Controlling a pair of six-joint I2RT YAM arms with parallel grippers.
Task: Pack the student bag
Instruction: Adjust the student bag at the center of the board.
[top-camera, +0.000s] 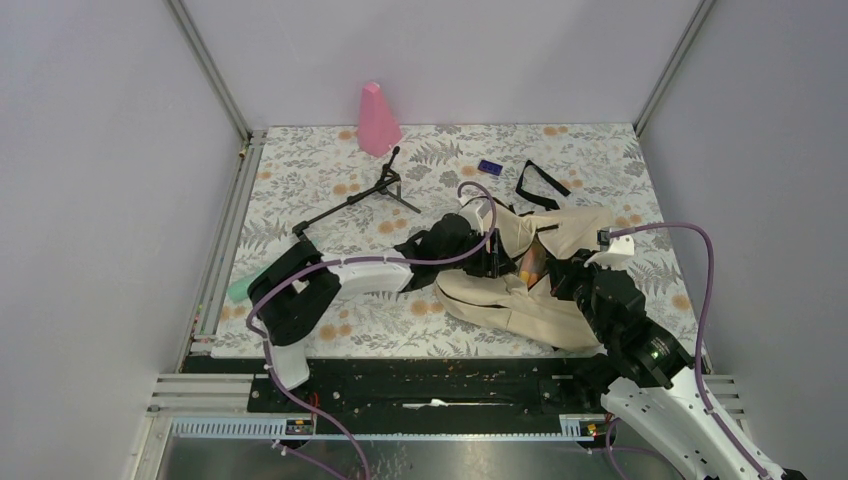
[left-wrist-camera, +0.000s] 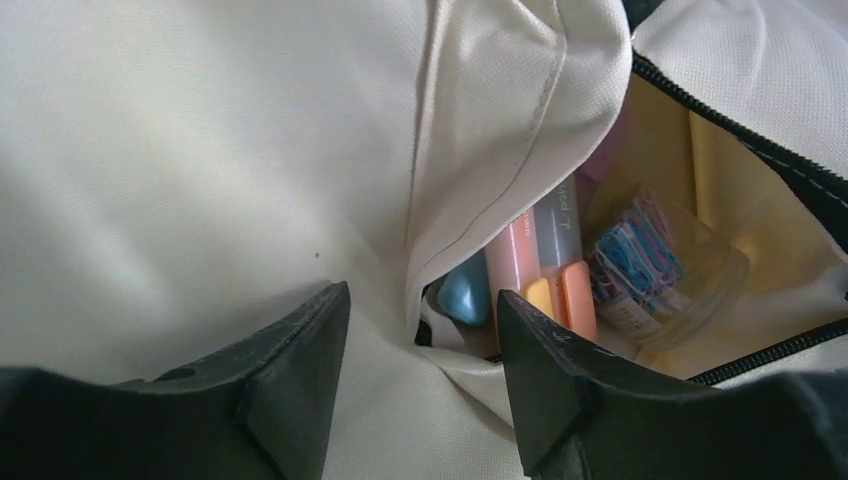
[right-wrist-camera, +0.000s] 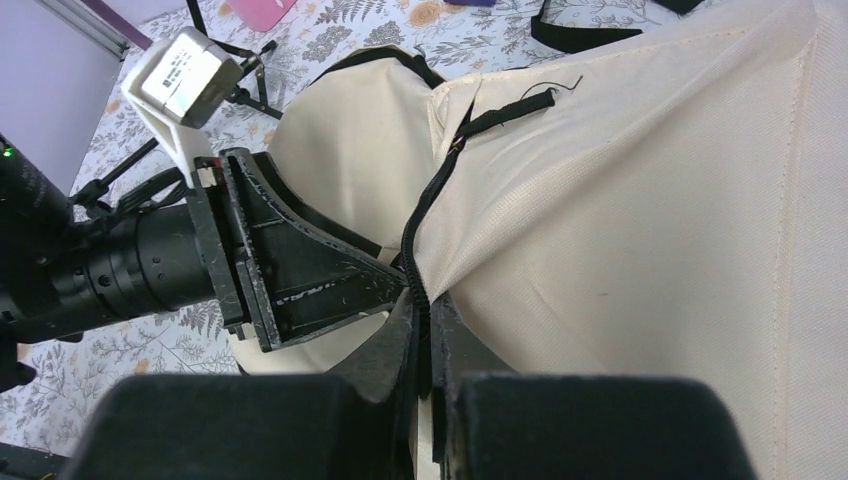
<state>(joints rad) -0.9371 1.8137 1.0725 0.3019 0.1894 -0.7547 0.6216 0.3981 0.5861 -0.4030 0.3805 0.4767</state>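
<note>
The student bag (top-camera: 505, 305), cream fabric with black zippers, lies on its side right of the table's middle. My left gripper (left-wrist-camera: 420, 312) is open at the bag's mouth, its fingers either side of a fold of the cream flap (left-wrist-camera: 500, 120). Inside the bag I see pastel highlighters (left-wrist-camera: 545, 250), a blue rounded object (left-wrist-camera: 465, 292) and a clear jar of coloured paper clips (left-wrist-camera: 660, 270). My right gripper (right-wrist-camera: 425, 325) is shut on the bag's black zipper edge (right-wrist-camera: 430, 215) and holds it up. In the top view the left gripper (top-camera: 490, 255) and right gripper (top-camera: 556, 276) meet at the opening.
A pink cone (top-camera: 378, 120) stands at the back. A black tripod stand (top-camera: 365, 192) lies left of the bag. A small dark blue item (top-camera: 489, 166) and a loose black strap (top-camera: 540, 185) lie behind it. Something green (top-camera: 238, 290) sits at the left table edge.
</note>
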